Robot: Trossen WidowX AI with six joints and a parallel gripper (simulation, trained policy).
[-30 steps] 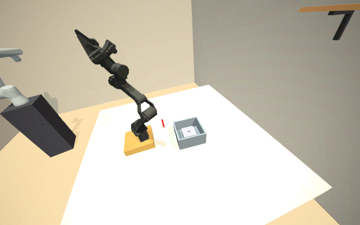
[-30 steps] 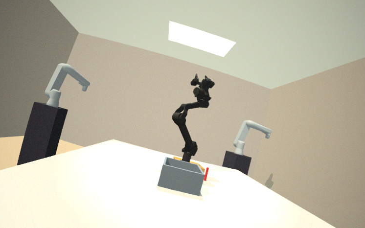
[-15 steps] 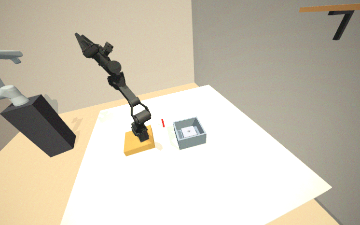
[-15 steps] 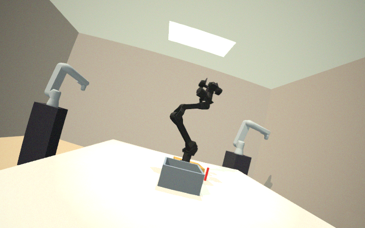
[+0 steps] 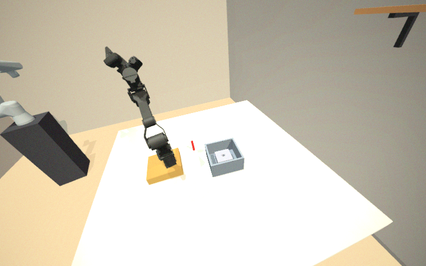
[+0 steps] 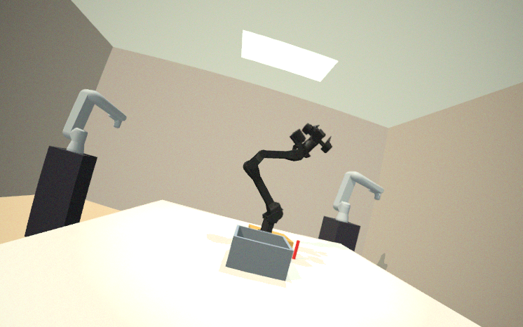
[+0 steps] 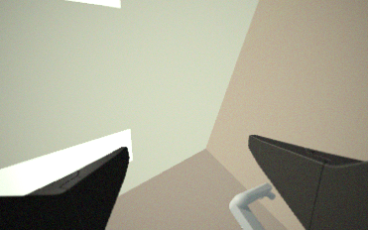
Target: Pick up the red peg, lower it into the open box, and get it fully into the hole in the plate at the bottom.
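The red peg [image 5: 192, 145] [image 6: 296, 250] stands upright on the white table, between the orange base block and the box but farther back in the top view. The open grey box [image 5: 228, 168] [image 6: 259, 255] stands beside it. The pale plate [image 5: 219, 158] with a small, empty-looking hole lies at the bottom of the box in the top view. My gripper [image 6: 323, 132] [image 7: 189, 146] is open and empty, raised high above the table and pointing up and away from the peg and box. The wrist view shows neither peg nor box.
The arm's base stands on an orange block [image 5: 161, 168] on the white table [image 5: 241, 214] [image 6: 133, 276]. Pale arms on dark pedestals [image 5: 45, 148] [image 6: 58, 191] stand beyond the table. One pale arm [image 7: 244, 205] also shows low in the wrist view.
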